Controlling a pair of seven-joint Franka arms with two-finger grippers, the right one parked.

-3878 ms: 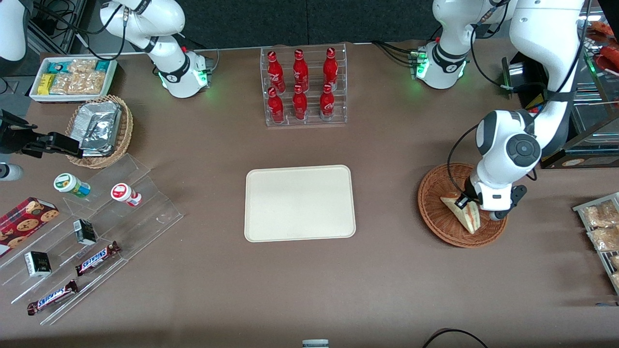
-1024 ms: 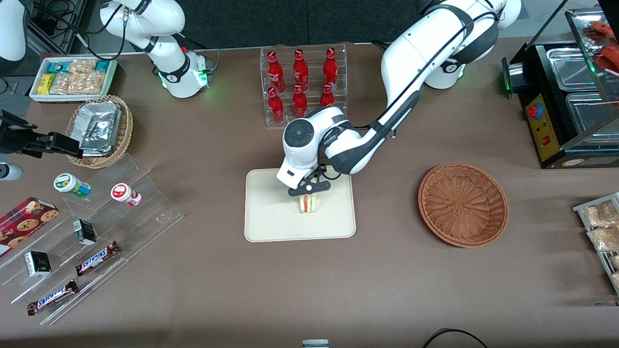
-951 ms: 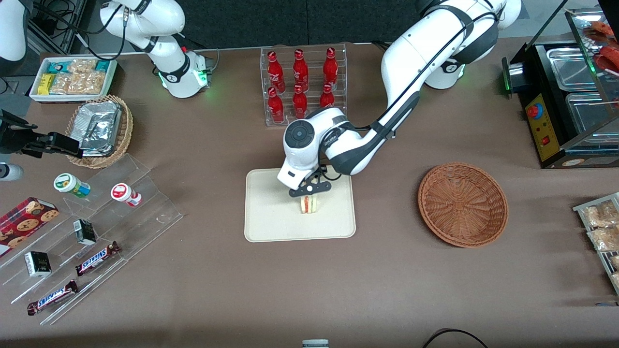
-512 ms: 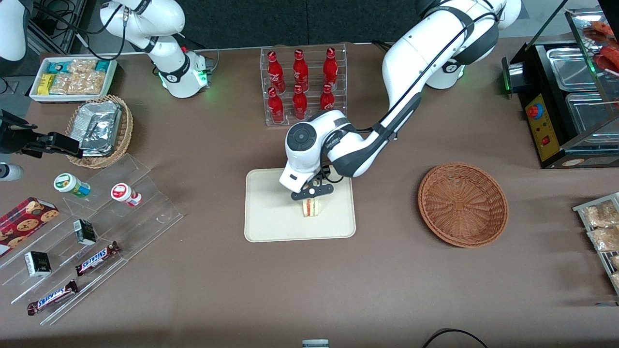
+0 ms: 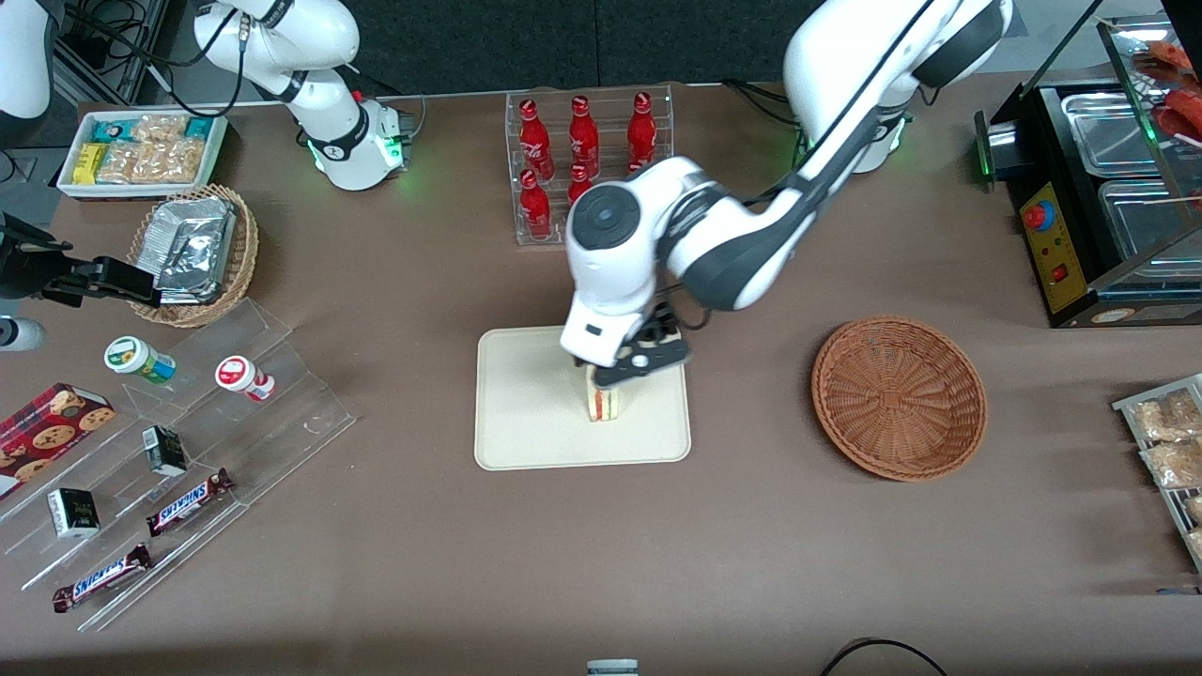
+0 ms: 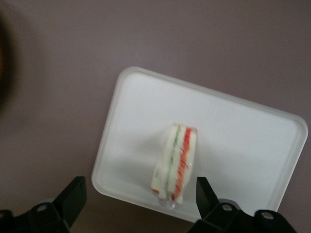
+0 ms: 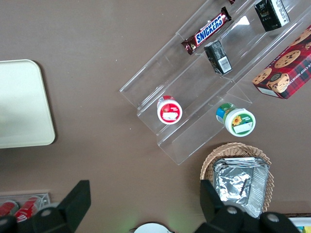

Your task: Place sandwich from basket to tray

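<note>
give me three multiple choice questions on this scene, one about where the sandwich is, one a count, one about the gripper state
1. Where is the sandwich?
A. in the basket
B. on the tray
C. on the bare table

2. How many red bottles are in the clear rack?
A. two
B. ten
C. six

3. How is the gripper?
A. open, above the sandwich
B. shut on the sandwich
C. shut on a bottle

Answers:
1. B: the wedge stands on its edge on the tray, while the basket holds nothing.
2. C: six red bottles stand in the rack, two of them at least partly covered by the arm in the front view.
3. A: the left wrist view shows both fingers spread wide and clear of the bread.
</note>
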